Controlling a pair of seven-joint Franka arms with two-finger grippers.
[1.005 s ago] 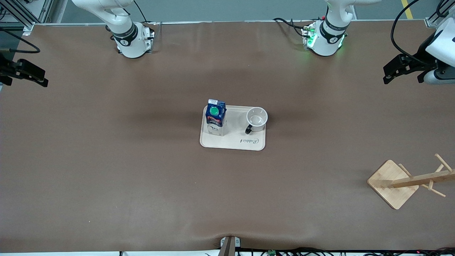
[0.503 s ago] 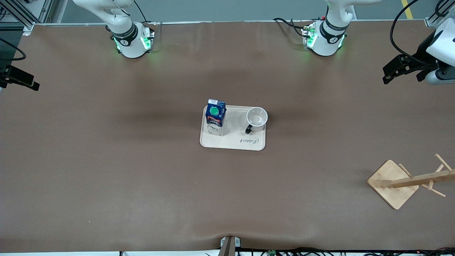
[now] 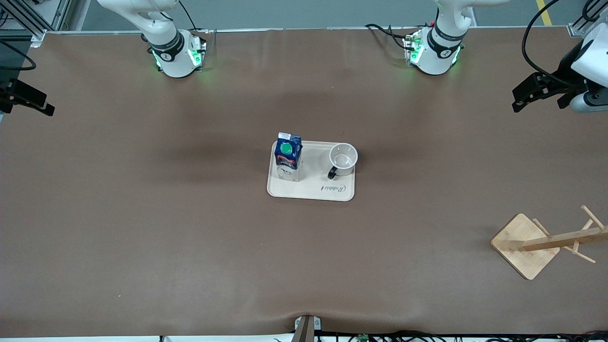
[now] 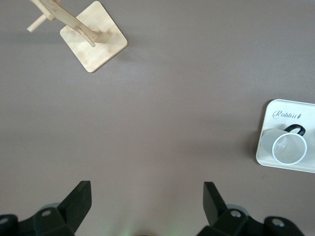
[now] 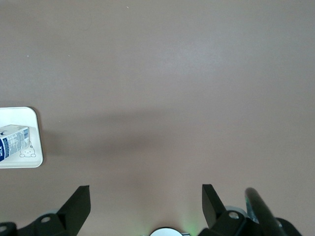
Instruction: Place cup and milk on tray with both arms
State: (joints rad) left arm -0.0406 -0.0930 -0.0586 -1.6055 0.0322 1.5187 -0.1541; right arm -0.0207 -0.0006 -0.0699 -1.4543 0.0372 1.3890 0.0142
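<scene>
A: Where do the task items lie relative to each gripper?
B: The milk (image 3: 288, 155) and the cup (image 3: 343, 159) stand upright on the tray (image 3: 311, 190) at mid-worktop (image 3: 190, 237), well apart from both grippers. The milk is toward the right arm's end of the tray, the cup toward the left arm's end.

A: And the state of each gripper?
B: The left gripper (image 3: 525, 97) hangs over the left arm's end of the worktop, fingers (image 4: 78, 196) spread and empty. The right gripper (image 3: 28, 102) hangs over the right arm's end, fingers (image 5: 81, 199) likewise spread, holding nothing. A wooden rack (image 3: 541, 242) stands well below the left gripper
</scene>
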